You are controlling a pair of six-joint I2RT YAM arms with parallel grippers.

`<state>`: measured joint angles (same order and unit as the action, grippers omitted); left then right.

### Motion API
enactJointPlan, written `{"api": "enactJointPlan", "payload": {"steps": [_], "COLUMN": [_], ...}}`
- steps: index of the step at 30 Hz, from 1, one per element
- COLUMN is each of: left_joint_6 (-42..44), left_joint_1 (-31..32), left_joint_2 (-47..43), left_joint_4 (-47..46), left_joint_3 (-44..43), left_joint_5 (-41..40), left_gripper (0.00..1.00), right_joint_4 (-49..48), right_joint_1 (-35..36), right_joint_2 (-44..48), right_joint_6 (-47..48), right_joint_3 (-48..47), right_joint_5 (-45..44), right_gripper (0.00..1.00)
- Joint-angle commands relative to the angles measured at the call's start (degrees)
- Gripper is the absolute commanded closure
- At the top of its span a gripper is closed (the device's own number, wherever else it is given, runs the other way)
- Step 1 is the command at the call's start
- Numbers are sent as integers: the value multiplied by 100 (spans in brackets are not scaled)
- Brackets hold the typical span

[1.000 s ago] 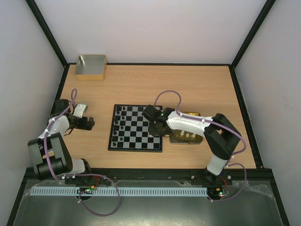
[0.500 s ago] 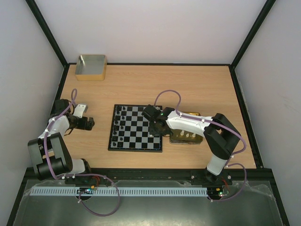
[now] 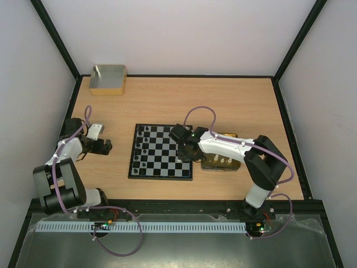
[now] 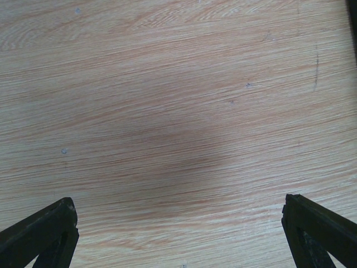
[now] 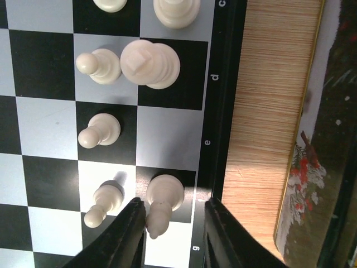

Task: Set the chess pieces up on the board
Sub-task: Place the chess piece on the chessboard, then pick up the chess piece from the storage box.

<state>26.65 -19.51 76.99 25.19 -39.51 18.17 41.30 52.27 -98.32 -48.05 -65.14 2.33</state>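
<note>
At lower centre, the right gripper sits narrowly parted around a white piece on the board; the left gripper is spread wide, empty.

Top view overlooks everything; wrist views look down closely, right sharing the board.

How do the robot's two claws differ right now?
The left claw gapes wide; the right claw is only narrowly parted. The left claw hangs over the wooden table; the right claw straddles a white chess piece at the board's edge. Both are black.
</note>
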Motion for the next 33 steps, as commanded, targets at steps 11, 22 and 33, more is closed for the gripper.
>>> {"api": "enactJointPlan", "payload": {"steps": [11, 22, 33], "left_joint_6": [105, 78, 15], "left_joint_1": [21, 18, 19], "left_joint_2": [-222, -259, -255], "left_joint_4": [197, 258, 233], "left_joint_3": [71, 7, 22], "left_joint_5": [-10, 61, 108], "left_gripper": [1, 0, 1], "right_joint_4": [636, 1284, 822], "right_joint_1": [6, -612, -1380], "right_joint_2": [595, 1421, 2068], "right_joint_6": [-141, -84, 11], "right_joint_3": [-380, -107, 1221], "right_joint_5": [-773, -1135, -801], "right_gripper": [63, 63, 63]}}
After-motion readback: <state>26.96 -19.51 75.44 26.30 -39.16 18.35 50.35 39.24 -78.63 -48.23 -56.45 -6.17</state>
